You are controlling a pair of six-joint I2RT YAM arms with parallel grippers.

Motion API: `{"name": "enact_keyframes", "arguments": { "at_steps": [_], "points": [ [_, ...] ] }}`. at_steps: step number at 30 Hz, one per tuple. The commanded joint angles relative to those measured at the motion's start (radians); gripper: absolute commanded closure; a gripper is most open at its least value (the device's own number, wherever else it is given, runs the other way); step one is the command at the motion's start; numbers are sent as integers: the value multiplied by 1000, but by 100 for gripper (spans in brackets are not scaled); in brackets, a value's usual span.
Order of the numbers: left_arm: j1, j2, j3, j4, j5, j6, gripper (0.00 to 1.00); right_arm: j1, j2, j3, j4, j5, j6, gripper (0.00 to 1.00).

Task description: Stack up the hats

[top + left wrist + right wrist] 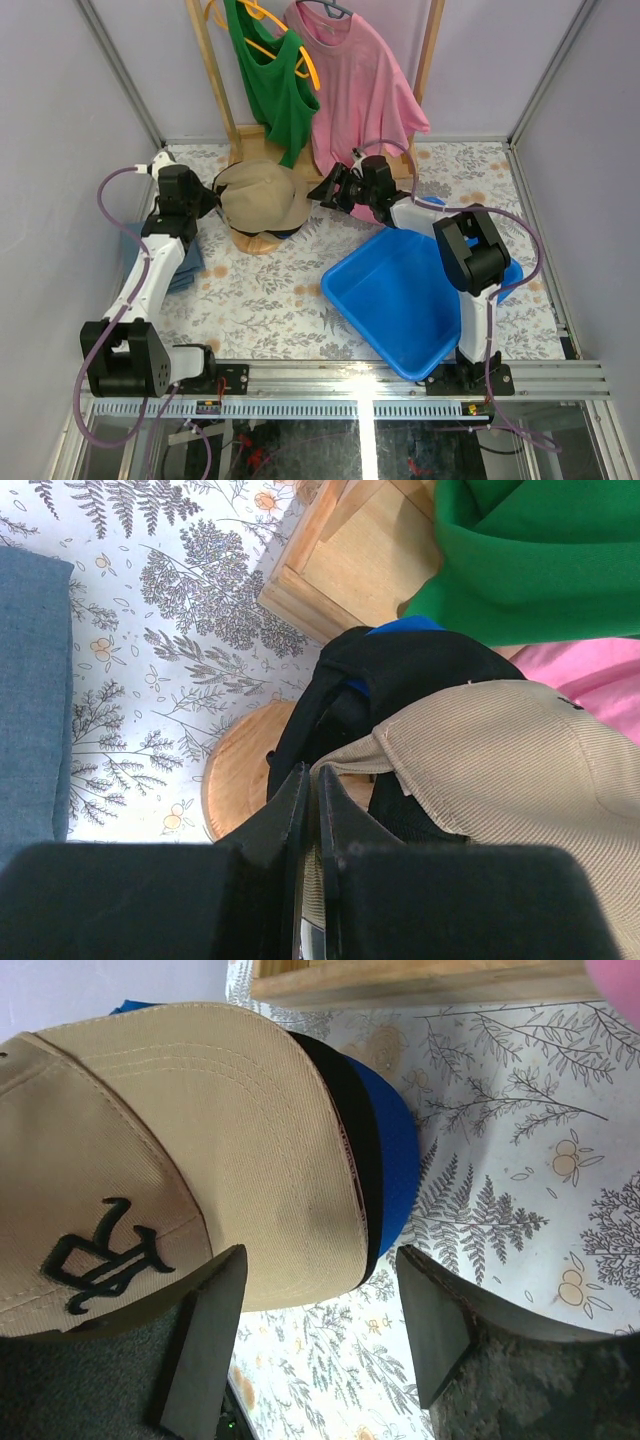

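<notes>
A tan cap (262,196) with a black embroidered letter tops a stack on the round wooden stand (255,243). In the right wrist view the tan brim (180,1130) lies over a black brim (345,1110) and a royal blue brim (395,1150). My left gripper (208,196) is at the stack's left side. In the left wrist view it (311,780) is shut on the rear edge of the tan cap (500,770), with the black cap (400,660) beneath. My right gripper (322,190) is open just right of the brims, and in its own view (320,1280) it holds nothing.
A blue plastic bin (335,275) sits tilted at the front right under the right arm. A folded grey-blue cloth (185,265) lies by the left arm. A wooden rack base (350,570) behind the stack carries a green top (270,90) and a pink shirt (360,90).
</notes>
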Motion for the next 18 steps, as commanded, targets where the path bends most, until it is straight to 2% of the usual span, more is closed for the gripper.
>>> {"name": "enact_keyframes", "arguments": {
  "at_steps": [1, 18],
  "points": [
    [8, 30, 25, -80, -53, 35, 100, -21, 11, -1, 162, -45, 53, 31],
    [8, 76, 56, -104, -39, 45, 100, -31, 124, 43, 300, -115, 150, 29]
  ]
}}
